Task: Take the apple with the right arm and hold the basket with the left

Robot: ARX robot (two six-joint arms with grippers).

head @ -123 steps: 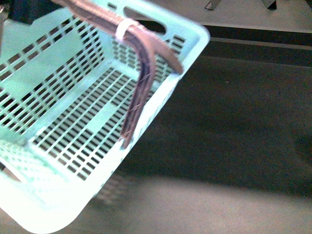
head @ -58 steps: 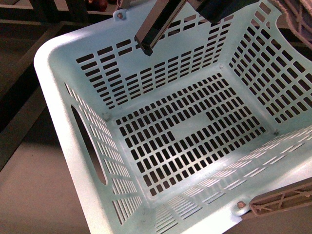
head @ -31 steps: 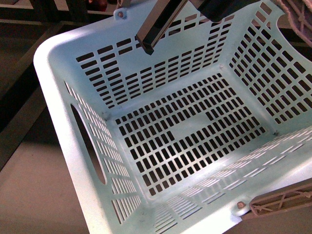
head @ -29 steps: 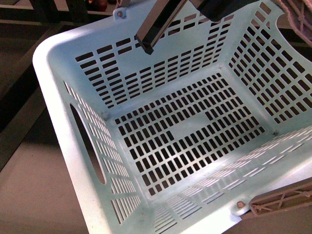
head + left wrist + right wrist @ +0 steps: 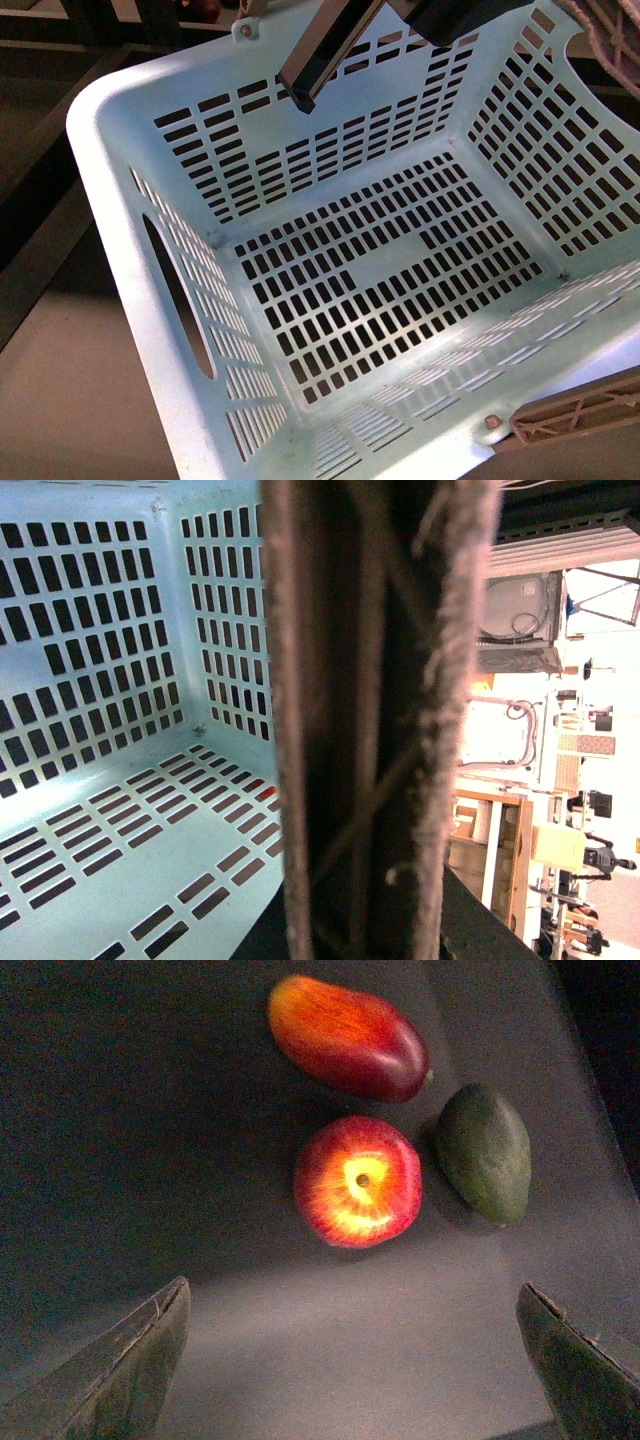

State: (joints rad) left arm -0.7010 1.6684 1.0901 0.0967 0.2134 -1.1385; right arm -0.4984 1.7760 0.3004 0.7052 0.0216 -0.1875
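Note:
The pale mint-green basket (image 5: 120, 140) fills the front view, its slotted floor bare. My left gripper (image 5: 370, 920) is shut on the basket's brownish ribbed handle (image 5: 360, 710), which runs right across the left wrist view and hides the fingers. In the right wrist view the apple (image 5: 358, 1181), red with a yellow patch round the stem, lies on a dark surface. My right gripper (image 5: 355, 1360) is open a short way from it, with its two fingertips (image 5: 130, 1370) spread wider than the apple and nothing between them.
An elongated red-orange fruit (image 5: 348, 1038) and a dark green fruit (image 5: 484, 1153) lie close beside the apple. A dark arm part (image 5: 330, 50) crosses above the basket's far wall. The handle's hinge end (image 5: 580, 410) sticks out at the basket's near corner.
About four seconds ago the basket hung tilted at the left of the front view. Over the last second it lies below the camera and has barely shifted.

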